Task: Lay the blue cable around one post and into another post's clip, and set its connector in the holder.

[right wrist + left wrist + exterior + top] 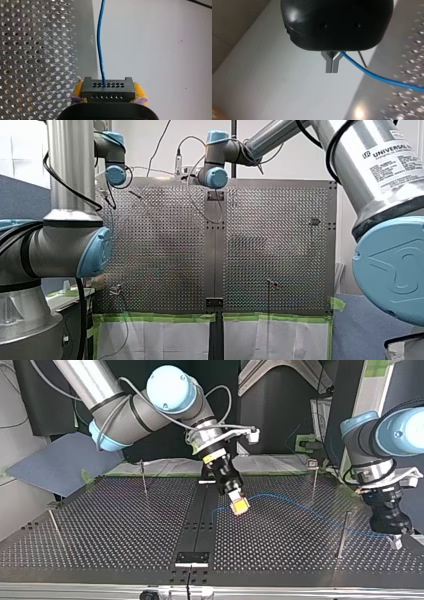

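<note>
In the top view, my right gripper (pixel 239 505) hangs tilted over the middle of the perforated table (pixel 110 530). Its yellow pads are shut on the black connector (pixel 107 88), whose pin holes face the right wrist camera. The blue cable (pixel 300 506) runs from the connector across the plate to my left gripper (pixel 395 539) at that view's right. In the left wrist view the metal fingers (pixel 331 65) are pressed together, with the blue cable (pixel 377 76) leaving from between them. A black holder plate (pixel 191 558) sits near the table's front edge.
Thin posts stand on the plate: one with a clip (pixel 313 467), a plain one (pixel 343 532) close to my left gripper, and two more (pixel 143 476) (pixel 55 527) on the other half. A black centre strip (pixel 200 515) divides the table. Green tape edges it (pixel 160 317).
</note>
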`<state>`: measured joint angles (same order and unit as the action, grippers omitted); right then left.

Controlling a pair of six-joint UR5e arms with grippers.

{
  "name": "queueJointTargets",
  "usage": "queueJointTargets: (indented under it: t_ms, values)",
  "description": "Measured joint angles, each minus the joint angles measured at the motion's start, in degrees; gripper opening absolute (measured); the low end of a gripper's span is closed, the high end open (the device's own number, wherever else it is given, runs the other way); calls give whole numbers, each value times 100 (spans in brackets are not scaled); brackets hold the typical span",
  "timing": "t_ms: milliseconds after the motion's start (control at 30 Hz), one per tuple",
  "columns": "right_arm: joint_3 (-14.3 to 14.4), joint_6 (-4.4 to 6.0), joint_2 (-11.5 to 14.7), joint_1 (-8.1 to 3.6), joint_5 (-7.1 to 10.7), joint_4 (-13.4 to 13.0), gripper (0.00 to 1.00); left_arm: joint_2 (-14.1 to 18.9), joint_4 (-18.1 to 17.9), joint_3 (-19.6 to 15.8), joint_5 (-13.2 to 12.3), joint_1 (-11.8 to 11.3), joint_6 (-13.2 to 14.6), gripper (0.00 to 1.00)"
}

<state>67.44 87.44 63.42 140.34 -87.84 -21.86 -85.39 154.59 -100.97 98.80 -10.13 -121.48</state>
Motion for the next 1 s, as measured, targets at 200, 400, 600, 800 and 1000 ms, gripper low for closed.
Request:
queueJointTargets:
  t_ms: [200, 400, 600, 800, 1000]
  values:
    - [-153, 10, -173, -9, 10, 42, 0, -177, -14, 0, -28, -9, 26, 0]
    - [-206, 8, -305, -27, 11, 51, 0, -370, -29, 0, -49, -62, 29, 0]
    - [-209, 10, -396, -75, 26, 17, 0, -486, -56, 0, -51, -104, 25, 0]
    - [-209, 6, -432, -125, 46, 7, 0, -544, -128, -2, -68, -193, -79, 0]
    - [-210, -8, -461, -173, 54, -5, 0, -728, -174, -1, -218, -251, -94, 0]
